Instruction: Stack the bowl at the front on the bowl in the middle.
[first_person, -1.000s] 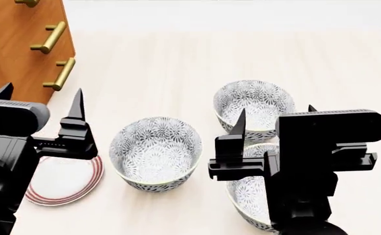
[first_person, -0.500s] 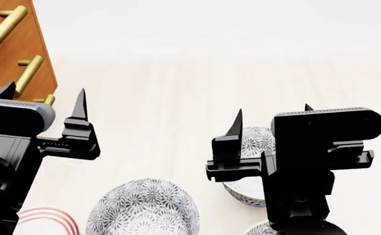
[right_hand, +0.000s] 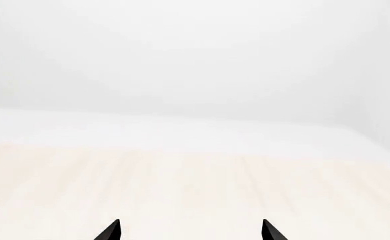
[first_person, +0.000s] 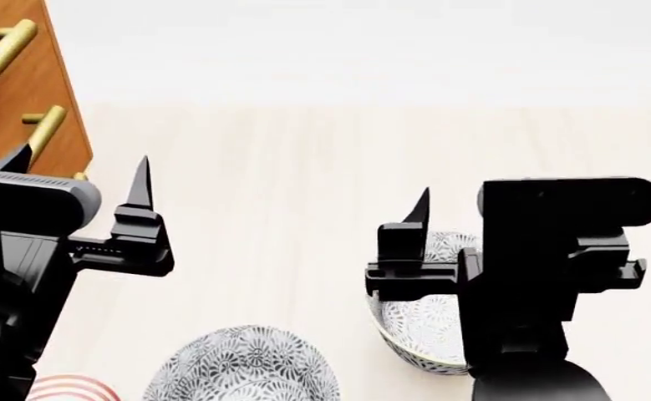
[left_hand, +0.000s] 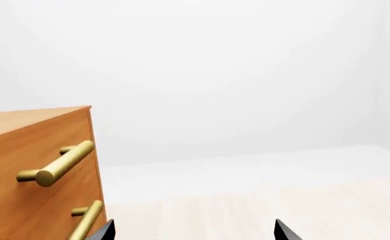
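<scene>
Two patterned grey-white bowls show in the head view. The middle bowl (first_person: 241, 368) sits at the lower edge, and a farther bowl (first_person: 420, 322) is half hidden behind my right arm. The front bowl is out of view. My left gripper (first_person: 80, 163) hovers open above the tabletop, left of both bowls, holding nothing. My right gripper (first_person: 472, 200) is open and empty, raised over the farther bowl. Both wrist views show no bowl, only the drawer cabinet and pale tabletop beyond the open left gripper (left_hand: 193, 231) and pale tabletop beyond the open right gripper (right_hand: 190, 231).
A wooden drawer cabinet (first_person: 13, 92) with brass handles (left_hand: 58, 164) stands at the far left, close to my left gripper. A red-rimmed white plate (first_person: 67, 387) peeks in at the bottom left. Light wooden tabletop (first_person: 302, 184) stretches toward the white wall.
The head view has swung upward, so the bowls and plate slid down the frame and the front bowl left it. Both grippers stay open in the same pose.
</scene>
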Robot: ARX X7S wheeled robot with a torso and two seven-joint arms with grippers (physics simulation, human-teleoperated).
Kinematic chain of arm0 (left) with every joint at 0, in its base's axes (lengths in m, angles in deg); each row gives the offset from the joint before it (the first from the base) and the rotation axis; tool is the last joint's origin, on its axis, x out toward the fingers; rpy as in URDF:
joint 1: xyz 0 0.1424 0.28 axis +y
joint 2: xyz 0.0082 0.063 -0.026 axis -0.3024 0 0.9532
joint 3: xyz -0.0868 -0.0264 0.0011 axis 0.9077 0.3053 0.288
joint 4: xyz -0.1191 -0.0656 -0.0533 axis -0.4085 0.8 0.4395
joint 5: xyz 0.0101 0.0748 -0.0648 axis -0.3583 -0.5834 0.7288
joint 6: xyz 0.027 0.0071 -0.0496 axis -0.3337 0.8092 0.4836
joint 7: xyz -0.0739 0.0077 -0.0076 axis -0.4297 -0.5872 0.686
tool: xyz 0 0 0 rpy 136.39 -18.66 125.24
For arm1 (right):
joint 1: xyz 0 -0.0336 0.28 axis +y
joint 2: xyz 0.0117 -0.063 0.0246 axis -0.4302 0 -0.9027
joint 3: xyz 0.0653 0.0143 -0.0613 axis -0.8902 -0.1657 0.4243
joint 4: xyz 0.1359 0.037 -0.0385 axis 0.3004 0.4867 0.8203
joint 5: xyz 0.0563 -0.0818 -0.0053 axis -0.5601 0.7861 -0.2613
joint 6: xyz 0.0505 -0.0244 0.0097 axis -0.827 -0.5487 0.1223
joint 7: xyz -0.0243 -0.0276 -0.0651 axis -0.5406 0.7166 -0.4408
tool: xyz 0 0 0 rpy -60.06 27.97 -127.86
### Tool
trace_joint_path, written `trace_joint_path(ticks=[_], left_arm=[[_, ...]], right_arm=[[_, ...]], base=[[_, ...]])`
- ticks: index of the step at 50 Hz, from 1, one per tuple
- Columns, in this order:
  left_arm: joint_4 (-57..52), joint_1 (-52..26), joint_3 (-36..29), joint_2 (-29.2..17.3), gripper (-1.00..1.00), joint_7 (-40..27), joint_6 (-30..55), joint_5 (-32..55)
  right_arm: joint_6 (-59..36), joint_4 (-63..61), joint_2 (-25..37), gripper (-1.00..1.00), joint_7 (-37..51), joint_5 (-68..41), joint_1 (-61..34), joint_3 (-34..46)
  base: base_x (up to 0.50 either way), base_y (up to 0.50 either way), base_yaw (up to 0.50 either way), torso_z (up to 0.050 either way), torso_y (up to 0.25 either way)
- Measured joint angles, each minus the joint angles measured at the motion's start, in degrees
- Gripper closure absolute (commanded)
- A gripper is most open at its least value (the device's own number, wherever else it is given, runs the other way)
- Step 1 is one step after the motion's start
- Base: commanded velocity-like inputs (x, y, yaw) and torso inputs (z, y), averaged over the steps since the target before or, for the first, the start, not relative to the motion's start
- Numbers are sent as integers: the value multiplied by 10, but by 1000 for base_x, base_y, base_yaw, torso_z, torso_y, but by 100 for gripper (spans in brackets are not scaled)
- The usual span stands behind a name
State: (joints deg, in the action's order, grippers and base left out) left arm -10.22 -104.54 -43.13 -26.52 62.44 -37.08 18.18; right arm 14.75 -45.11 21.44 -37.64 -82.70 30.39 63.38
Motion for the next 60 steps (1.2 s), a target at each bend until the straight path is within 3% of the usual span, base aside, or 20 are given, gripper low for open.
trace_joint_path(ticks=[15,29,43,60], left_arm=[[13,-3,-4,-3,-100,-5,-7,4],[19,-5,-12,-7,-100,-9,-9,5],[25,-4,-19,-12,-100,-13,-14,6],[31,-5,-31,-18,-100,-17,-16,6]], right_arm=[[-150,72,-5,-100,-2,-46,-118,-89],[-230,194,29,-100,31,-130,-241,-104],[-240,328,63,-100,77,-198,-319,-90],[-160,555,111,-100,32,-193,-334,-80]], base=[[0,0,0,0,0],[0,0,0,0,0],[0,0,0,0,0],[0,0,0,0,0]])
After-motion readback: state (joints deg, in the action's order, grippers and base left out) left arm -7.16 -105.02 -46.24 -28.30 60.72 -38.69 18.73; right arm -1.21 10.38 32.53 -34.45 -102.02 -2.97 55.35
